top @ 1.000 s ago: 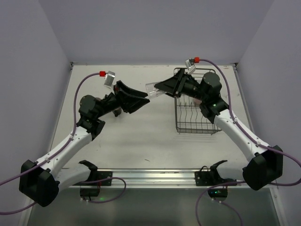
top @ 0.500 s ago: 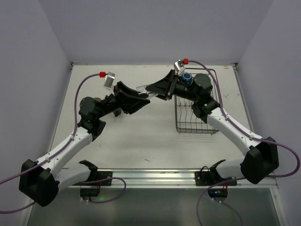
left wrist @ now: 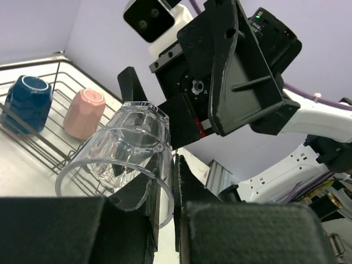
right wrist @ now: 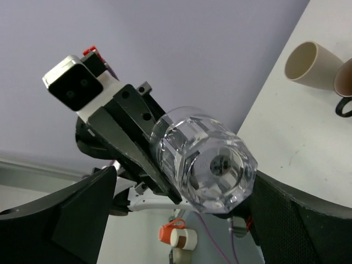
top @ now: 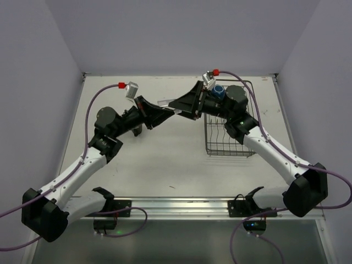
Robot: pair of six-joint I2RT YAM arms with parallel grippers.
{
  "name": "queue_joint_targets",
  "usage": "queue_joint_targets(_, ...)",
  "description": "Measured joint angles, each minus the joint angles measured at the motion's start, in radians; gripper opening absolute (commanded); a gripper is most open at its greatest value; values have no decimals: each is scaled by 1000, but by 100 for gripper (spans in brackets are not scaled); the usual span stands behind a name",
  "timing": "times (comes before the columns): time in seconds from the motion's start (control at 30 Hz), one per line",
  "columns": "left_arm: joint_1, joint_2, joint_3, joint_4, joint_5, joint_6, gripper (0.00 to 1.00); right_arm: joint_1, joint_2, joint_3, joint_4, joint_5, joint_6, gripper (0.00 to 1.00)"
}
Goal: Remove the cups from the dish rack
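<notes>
The small clear glass (top: 164, 103) hangs on its side in the air between the two arms. My left gripper (left wrist: 175, 184) is shut on it, pinching the rim wall of the glass (left wrist: 127, 147) between its two pads. Around the glass's base (right wrist: 204, 160) my right gripper (right wrist: 184, 179) stands open, its fingers (right wrist: 82, 214) clear of it on both sides. The blue mug (left wrist: 26, 103) and the pale pink cup (left wrist: 83, 113) sit in the dish rack (top: 228, 140). The cream-beige mug (right wrist: 311, 61) and the dark brown mug (right wrist: 345, 88) lie on the table.
Both arms meet above the table's far middle, just left of the rack. The blue mug (top: 219, 89) shows at the rack's far end beside the right wrist. Purple walls close in the table on three sides.
The right gripper brought the glass leftward to the left gripper. The left jaws closed on its rim, and the right jaws then opened wide.
</notes>
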Motion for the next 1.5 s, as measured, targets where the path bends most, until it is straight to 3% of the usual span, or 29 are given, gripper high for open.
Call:
queue_joint_targets(0.23,-3,-30,181,-442,-141,153,0,-42,-106,4,-234,72,-188,99)
queue_joint_targets(0.4,-3,56,351,-826,-394,242,0,-60,-160,122,-563,335,-424,99)
queue_joint_targets(0.63,-3,259,275,-1133,-674,261,0,-70,-163,202,-836,734,-647,99)
queue_joint_targets(0.83,-3,293,203,-1215,-754,252,0,-121,-162,202,-924,853,-718,99)
queue_joint_targets(1.3,-3,374,140,-1244,-853,243,0,-201,-128,202,-954,881,-768,99)
queue_joint_targets(1.5,-3,405,135,-1246,-864,245,12,-223,-117,202,-957,880,-782,99)
